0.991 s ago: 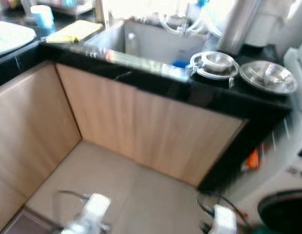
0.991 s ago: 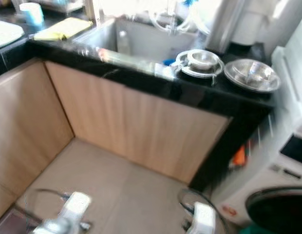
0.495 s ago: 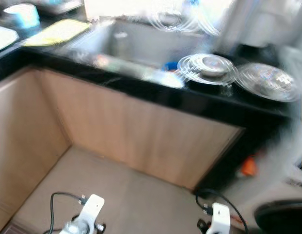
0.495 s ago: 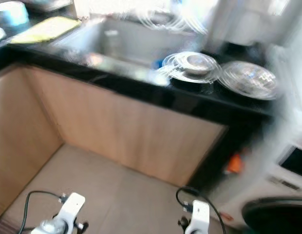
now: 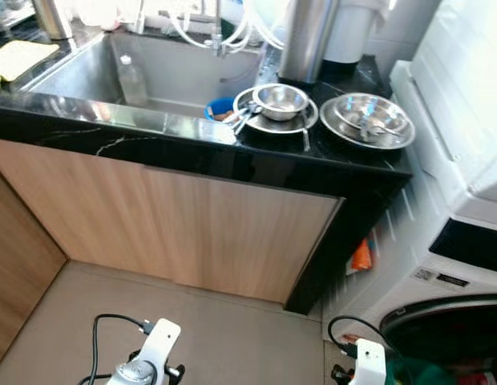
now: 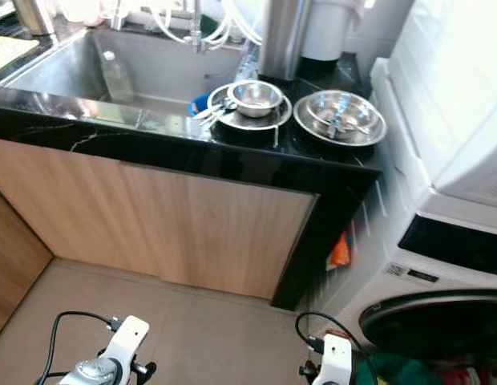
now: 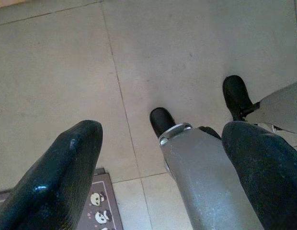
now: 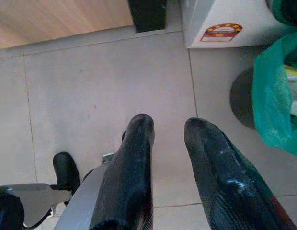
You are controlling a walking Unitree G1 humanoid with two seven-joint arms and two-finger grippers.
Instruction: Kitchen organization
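A black countertop (image 5: pixel 313 156) carries a steel bowl on a steel plate (image 5: pixel 280 98), and beside it a second steel dish (image 5: pixel 367 119) holding smaller pieces. The steel sink (image 5: pixel 80 72) to the left holds a clear bottle (image 5: pixel 130 80), with a blue item (image 5: pixel 219 108) at its right corner. Both arms hang low over the tiled floor, well short of the counter. My left gripper (image 7: pixel 163 129) is open, its fingers wide apart with nothing between them. My right gripper (image 8: pixel 168 122) is open and empty too.
A white washing machine (image 5: pixel 465 241) stands right of the counter, with an orange object (image 5: pixel 361 257) in the gap. A tall steel cylinder (image 5: pixel 307 36) stands behind the bowls and a yellow cloth (image 5: pixel 16 58) lies far left. A green bag (image 8: pixel 278 96) sits by the right gripper.
The whole picture has shifted and sharpened: the camera has swung right, bringing the washing machine into view. Both arms still hang low.
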